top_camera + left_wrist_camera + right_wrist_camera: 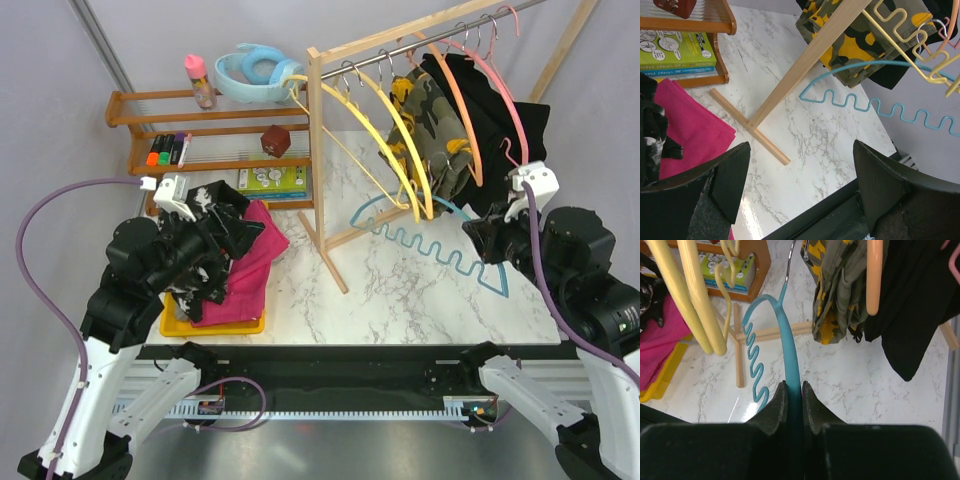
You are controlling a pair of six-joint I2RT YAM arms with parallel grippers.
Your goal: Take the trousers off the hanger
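The right gripper (pixel 792 390) clamps a blue plastic hanger with a wavy bar (pixel 789 352), while the left gripper (pixel 801 155), jaws wide apart, hangs over folded magenta trousers (pixel 250 265) on a yellow tray (pixel 215 327), and olive-and-yellow camouflage trousers (pixel 435 125) and plain black trousers (pixel 500 130) hang on the wooden rack (pixel 328 225).

Both arms share one build: the left arm (pixel 150 262) and the right arm (pixel 575 250) have bulky matte black joint housings above smooth, glossy white lower links (pixel 85 390) with black seams. A small white plastic block (pixel 175 192) sits at the left wrist, and a matching white block (pixel 537 181) at the right. A thin purple cable (pixel 21 240) loops out from the left block, and a second purple cable (pixel 537 262) runs down the right arm. The jaws are dull black wedges with a faintly grainy surface.
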